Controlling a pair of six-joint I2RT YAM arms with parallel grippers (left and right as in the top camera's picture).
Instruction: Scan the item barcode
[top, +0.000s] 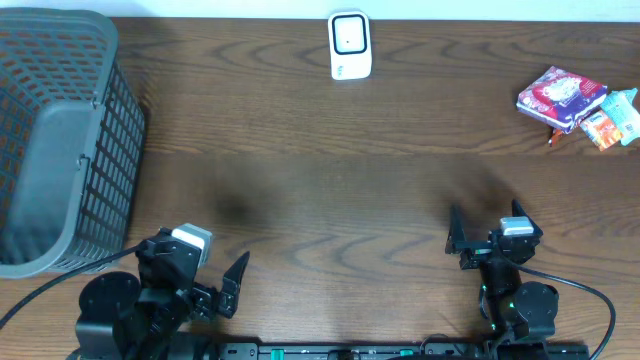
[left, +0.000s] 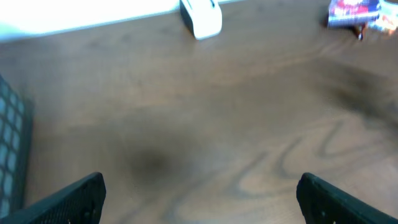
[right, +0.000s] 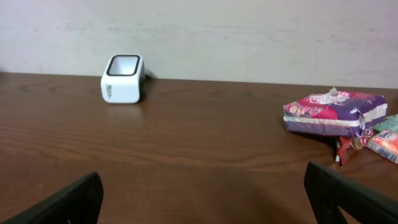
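A white barcode scanner (top: 350, 45) stands at the far edge of the table, its window facing up; it also shows in the left wrist view (left: 201, 17) and the right wrist view (right: 123, 78). A purple and pink packet (top: 560, 97) (right: 333, 113) lies at the far right, with a small orange and teal packet (top: 612, 120) (right: 385, 143) beside it. My left gripper (top: 195, 262) (left: 199, 186) hangs open at the near left with nothing between its fingers. Open and empty too, my right gripper (top: 488, 228) (right: 202, 180) sits at the near right, far short of the packets.
A large grey mesh basket (top: 60, 140) fills the far left of the table, and its wall shows at the left edge of the left wrist view (left: 12, 137). Bare dark wood lies between the grippers and the scanner.
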